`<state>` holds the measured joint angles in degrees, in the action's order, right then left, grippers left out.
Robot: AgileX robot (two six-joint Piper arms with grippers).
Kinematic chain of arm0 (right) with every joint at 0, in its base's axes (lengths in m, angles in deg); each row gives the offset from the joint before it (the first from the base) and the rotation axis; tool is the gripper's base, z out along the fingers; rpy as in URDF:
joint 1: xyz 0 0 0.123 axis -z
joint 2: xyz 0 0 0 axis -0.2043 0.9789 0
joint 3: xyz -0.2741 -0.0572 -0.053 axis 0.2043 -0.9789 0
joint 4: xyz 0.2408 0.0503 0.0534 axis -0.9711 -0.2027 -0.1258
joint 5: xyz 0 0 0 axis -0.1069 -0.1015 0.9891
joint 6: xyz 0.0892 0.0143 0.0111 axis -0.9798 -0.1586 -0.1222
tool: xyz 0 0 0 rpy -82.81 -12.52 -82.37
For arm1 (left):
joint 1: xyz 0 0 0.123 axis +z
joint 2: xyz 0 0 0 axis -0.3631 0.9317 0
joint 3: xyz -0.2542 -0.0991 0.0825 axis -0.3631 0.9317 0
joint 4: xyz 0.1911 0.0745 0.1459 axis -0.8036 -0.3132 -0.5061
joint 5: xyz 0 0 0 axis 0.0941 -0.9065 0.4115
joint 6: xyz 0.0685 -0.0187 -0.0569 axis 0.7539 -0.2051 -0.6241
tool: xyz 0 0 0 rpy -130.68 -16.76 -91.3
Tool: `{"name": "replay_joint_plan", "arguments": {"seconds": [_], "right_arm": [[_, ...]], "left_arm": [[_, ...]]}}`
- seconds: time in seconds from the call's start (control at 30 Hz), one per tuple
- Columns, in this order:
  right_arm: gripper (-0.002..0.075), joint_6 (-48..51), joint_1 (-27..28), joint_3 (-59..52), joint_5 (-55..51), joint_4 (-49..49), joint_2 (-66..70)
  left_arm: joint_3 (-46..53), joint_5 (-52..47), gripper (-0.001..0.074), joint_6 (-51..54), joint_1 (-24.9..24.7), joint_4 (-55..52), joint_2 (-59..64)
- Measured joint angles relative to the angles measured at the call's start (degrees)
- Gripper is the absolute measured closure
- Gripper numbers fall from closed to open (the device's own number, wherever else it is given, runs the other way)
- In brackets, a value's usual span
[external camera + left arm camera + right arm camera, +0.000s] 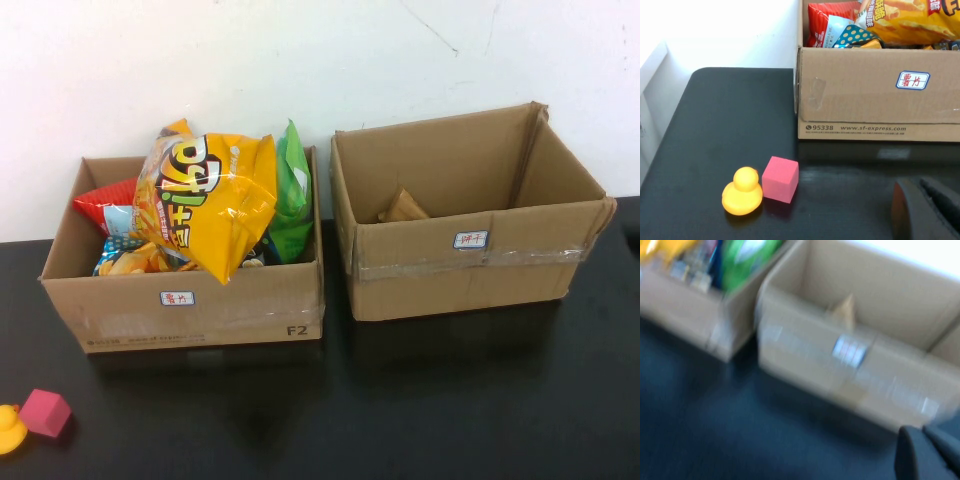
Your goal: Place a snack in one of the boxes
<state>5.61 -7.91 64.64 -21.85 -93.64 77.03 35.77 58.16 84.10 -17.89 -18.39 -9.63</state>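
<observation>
Cardboard makes up both boxes on your black table [400, 400]. Your left box [190, 310] sits on the robot's left and is packed with snacks: a large yellow bag [205, 200] stands tilted on top, rising above the rim, with a green bag [292, 190] behind it at the box's right wall and a red bag [105, 205] at the back left. Your right box [460, 270] stands just beside it, apart by a narrow gap, and holds only a small brown packet [404, 207] against its back wall. Each box carries a small white label on its front face.

Near the table's front left corner, a yellow duck [742, 191] and a pink cube [780, 179] lie touching each other, in front of the left box.

Your left gripper [927, 210] hangs low over the table in front of the left box; I cannot tell its finger state. Your right gripper [927, 455] is over the table in front of the right box; again I cannot tell.
</observation>
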Motion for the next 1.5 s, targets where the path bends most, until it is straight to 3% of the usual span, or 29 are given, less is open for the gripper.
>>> {"name": "replay_joint_plan", "arguments": {"seconds": [0.17,0.47,0.8,1.03,1.23,1.5], "right_arm": [[0.0727,0.7,0.0,-5.9,-9.0,1.8,-11.7],[0.0727,0.7,0.0,-19.8,-2.7,3.4,-36.3],[0.0727,-8.7,1.4,-34.1,-2.3,8.7,-55.9],[0.0727,-10.5,10.7,-42.5,8.0,8.9,-58.5],[0.0727,-10.8,13.2,-48.3,12.8,6.2,-58.5],[0.0727,-11.0,17.3,-49.9,10.3,5.7,-59.0]], "left_arm": [[0.0,0.0,0.0738,0.0,0.0,0.0,0.0],[0.0,0.0,0.0737,0.0,0.0,0.0,0.0],[0.0,0.0,0.0737,0.0,0.0,0.0,0.0],[0.0,0.0,0.0737,0.0,0.0,0.0,0.0],[0.0,0.0,0.0737,0.0,0.0,0.0,0.0],[0.0,-0.1,0.0737,0.0,0.0,0.0,0.0]]}}
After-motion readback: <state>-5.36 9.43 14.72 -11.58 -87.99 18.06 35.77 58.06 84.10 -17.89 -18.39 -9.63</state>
